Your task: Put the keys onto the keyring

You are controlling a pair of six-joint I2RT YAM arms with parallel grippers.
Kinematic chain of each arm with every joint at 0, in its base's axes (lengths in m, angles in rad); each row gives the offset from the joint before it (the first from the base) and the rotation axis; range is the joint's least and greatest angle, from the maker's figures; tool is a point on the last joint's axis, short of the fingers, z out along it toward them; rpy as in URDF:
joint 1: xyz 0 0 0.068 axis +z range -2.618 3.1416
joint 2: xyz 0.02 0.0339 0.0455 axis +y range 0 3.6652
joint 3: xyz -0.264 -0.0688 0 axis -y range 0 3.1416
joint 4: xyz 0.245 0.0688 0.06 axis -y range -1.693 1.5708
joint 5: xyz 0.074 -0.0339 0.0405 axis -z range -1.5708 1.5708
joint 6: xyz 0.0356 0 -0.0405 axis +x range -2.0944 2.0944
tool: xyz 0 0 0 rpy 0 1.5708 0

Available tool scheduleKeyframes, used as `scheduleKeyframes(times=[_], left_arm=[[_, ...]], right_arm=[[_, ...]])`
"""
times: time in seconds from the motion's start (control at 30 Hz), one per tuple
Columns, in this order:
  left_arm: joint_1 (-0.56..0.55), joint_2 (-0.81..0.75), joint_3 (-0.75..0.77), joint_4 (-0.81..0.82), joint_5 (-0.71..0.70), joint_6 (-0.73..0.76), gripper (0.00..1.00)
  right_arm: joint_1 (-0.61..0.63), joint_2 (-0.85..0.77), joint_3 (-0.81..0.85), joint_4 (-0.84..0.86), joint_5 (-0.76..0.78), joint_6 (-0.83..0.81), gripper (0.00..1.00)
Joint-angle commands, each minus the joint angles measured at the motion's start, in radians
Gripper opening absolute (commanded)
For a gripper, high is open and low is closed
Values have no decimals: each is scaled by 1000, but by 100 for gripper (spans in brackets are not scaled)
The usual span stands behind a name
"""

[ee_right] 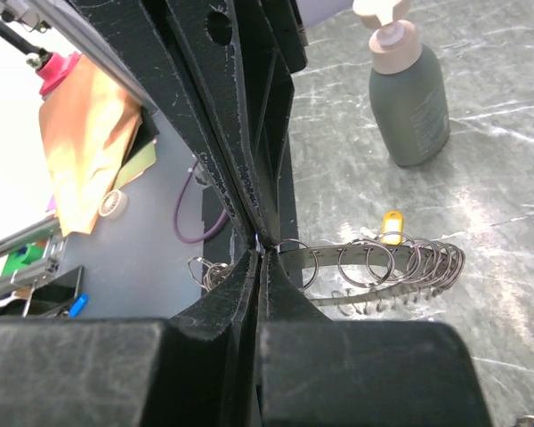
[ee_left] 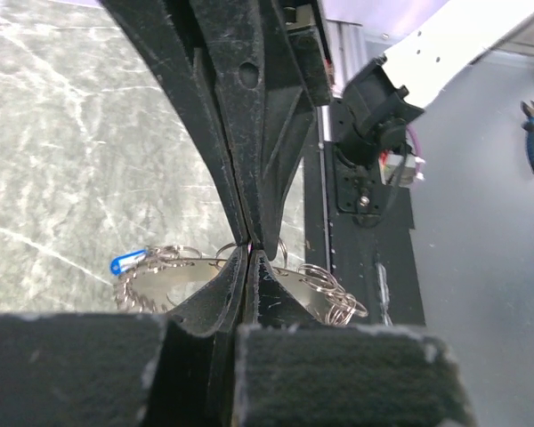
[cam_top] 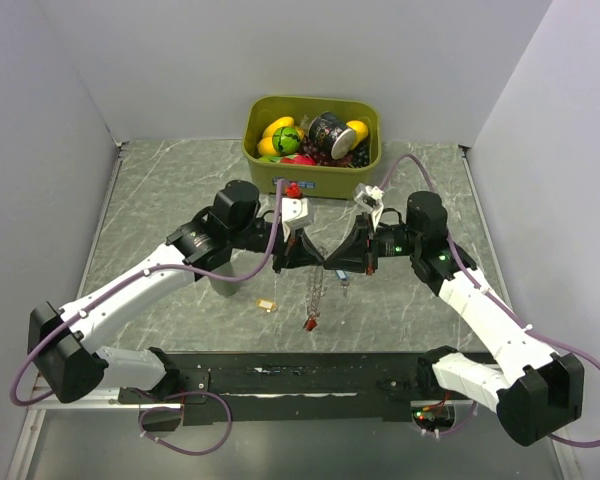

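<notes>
My left gripper (cam_top: 310, 256) and right gripper (cam_top: 338, 262) meet tip to tip above the middle of the table. Both are shut on the keyring (cam_top: 315, 292), a silvery metal loop with several split rings that hangs below them. It shows in the left wrist view (ee_left: 173, 277) and the right wrist view (ee_right: 383, 267). A red tag (cam_top: 308, 323) is at its lower end. A blue tag (ee_left: 125, 262) lies loose on the table. The yellow key (cam_top: 268, 304) lies loose on the table, and shows in the right wrist view (ee_right: 392, 227).
An olive-green bin (cam_top: 320, 180) with toy fruit and a can stands at the back. A grey-green pump bottle (ee_right: 409, 98) stands under my left arm. A black base plate (cam_top: 300, 380) runs along the near edge.
</notes>
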Motion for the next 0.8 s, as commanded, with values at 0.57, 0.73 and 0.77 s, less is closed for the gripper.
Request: scheduleKeyframes(times=[0.57, 0.73, 0.77], left_arm=[[137, -53, -173, 864, 118, -787, 55], [137, -18, -176, 925, 124, -832, 55], [137, -14, -177, 936, 123, -838, 55]], right_arm=[[7, -208, -169, 733, 331, 480, 0], [5, -200, -153, 737, 328, 483, 0], [7, -202, -152, 729, 329, 480, 0]])
